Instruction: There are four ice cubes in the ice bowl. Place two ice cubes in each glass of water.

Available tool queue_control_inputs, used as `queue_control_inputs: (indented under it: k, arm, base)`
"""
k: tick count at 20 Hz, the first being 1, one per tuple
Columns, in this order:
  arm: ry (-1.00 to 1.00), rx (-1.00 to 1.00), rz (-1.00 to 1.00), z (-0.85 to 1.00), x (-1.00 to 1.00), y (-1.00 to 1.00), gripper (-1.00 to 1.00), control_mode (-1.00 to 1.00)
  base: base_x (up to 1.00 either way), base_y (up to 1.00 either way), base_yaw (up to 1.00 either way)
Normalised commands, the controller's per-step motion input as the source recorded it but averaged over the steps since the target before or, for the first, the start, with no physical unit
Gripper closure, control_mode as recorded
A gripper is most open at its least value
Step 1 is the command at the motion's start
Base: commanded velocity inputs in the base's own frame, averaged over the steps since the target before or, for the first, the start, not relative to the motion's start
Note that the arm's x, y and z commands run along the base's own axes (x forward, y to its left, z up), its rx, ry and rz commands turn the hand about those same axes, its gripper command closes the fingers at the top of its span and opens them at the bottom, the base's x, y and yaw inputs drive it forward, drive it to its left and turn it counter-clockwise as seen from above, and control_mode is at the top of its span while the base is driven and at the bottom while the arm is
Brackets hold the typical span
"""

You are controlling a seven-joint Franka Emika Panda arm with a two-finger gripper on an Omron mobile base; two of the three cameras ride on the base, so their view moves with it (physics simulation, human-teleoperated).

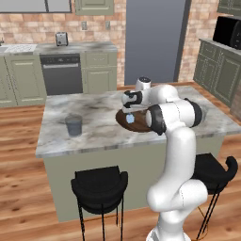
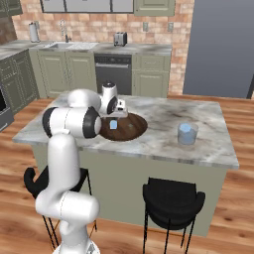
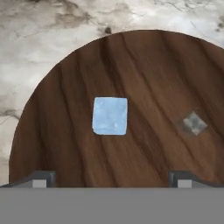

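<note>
No writing shows that you can read; left to right on your marble table [image 1: 94, 136]: one grey-blue glass [image 1: 74, 125]; the dark wooden ice bowl [image 3: 144, 65] holding a pale blue ice cube [image 3: 110, 115]; your claw [image 3: 111, 179] spread wide above that cube; the second glass [image 2: 187, 134].

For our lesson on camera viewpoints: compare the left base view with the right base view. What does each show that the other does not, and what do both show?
Left base view alone: a grey-blue glass at the island's left end, apparently without ice, and a microwave at upper right.

Right base view alone: a glass holding pale blue ice, and a sink faucet.

Shared: the wooden ice bowl with a pale blue ice cube, the gripper above it, the marble island, the toaster.
</note>
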Motion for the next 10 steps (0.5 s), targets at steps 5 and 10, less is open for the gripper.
queue_control_inputs:
  k: [5,10]
  arm:
    - [0.00,0.00,0.00,-0.34,0.25,0.13,-1.00,-1.00]
    - [0.00,0.00,0.00,-0.32,0.32,0.08,-1.00,-1.00]
  base:
    - [0.00,0.00,0.00]
    - [0.00,0.00,0.00]
